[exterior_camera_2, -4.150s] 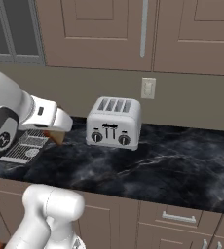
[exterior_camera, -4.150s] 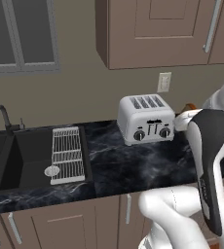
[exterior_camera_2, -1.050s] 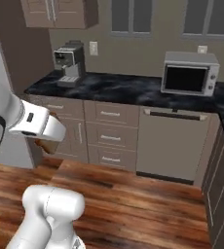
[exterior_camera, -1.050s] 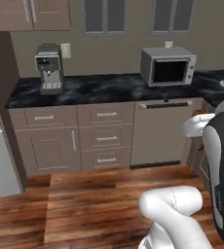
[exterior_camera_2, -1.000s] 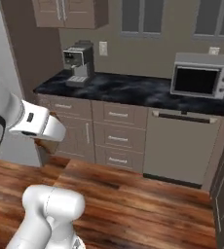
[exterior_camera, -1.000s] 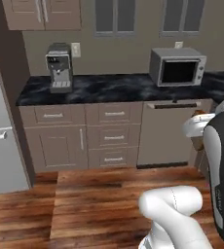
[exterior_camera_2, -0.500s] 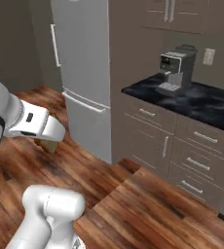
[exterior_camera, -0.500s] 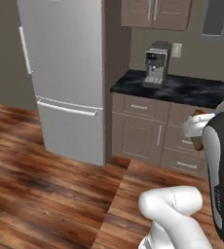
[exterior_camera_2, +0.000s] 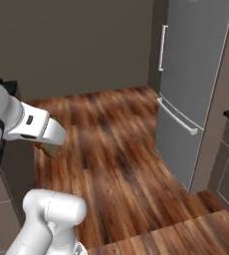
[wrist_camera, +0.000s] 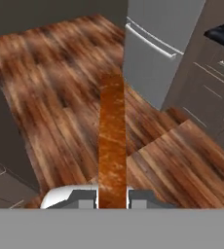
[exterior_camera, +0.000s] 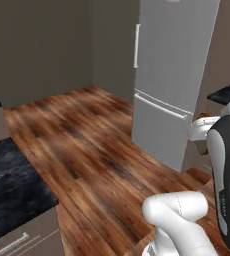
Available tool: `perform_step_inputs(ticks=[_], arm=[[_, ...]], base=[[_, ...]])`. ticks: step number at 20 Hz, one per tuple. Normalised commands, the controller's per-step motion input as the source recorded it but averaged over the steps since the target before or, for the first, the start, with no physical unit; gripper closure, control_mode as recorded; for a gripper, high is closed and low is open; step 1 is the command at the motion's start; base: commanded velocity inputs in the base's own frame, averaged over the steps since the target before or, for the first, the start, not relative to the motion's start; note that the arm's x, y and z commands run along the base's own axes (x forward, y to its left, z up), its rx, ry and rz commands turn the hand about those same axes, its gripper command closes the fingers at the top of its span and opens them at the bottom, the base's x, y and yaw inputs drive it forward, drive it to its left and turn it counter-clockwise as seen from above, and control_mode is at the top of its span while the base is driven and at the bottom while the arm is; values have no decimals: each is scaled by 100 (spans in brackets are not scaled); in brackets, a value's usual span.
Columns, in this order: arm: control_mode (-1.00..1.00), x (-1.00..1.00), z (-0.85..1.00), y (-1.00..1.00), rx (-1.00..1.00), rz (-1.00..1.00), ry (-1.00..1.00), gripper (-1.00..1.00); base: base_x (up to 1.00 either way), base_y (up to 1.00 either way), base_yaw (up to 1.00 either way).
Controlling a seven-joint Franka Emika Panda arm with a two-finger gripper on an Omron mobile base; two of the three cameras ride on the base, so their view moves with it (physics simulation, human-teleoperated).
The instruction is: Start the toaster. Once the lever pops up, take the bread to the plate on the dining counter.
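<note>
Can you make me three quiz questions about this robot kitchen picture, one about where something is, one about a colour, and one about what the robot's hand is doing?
1. Where is the bread?
A. On a plate
B. Between the fingers of the gripper
C. Lying on the floor

2. What colour is the fridge?
A. Silver-grey
B. Red
C. Black

3. What is the gripper doing?
A. Hanging wide open
B. Pushing the fridge door
C. Shut on the bread

Answers:
1. B, because in the hand view the brown slice rises edge-on from between the two dark finger tips, above the wooden floor.
2. A, because both base views show a tall pale grey fridge with long handles.
3. C, because the finger tips sit tight against both sides of the slice.
</note>
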Motion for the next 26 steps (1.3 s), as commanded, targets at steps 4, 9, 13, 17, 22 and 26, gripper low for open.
perform_step_inputs(ticks=[4, 9, 13, 17, 22, 26], arm=[[100, 0, 0, 0, 0, 0, 0, 100], [100, 0, 0, 0, 0, 0, 0, 100], [100, 0, 0, 0, 0, 0, 0, 100], [100, 0, 0, 0, 0, 0, 0, 100], [100, 0, 0, 0, 0, 0, 0, 100], [100, 0, 0, 0, 0, 0, 0, 100]], base=[[0, 31, 79], [0, 19, 72], [1, 15, 63], [8, -10, 50], [12, -54, 33], [4, -57, 40]])
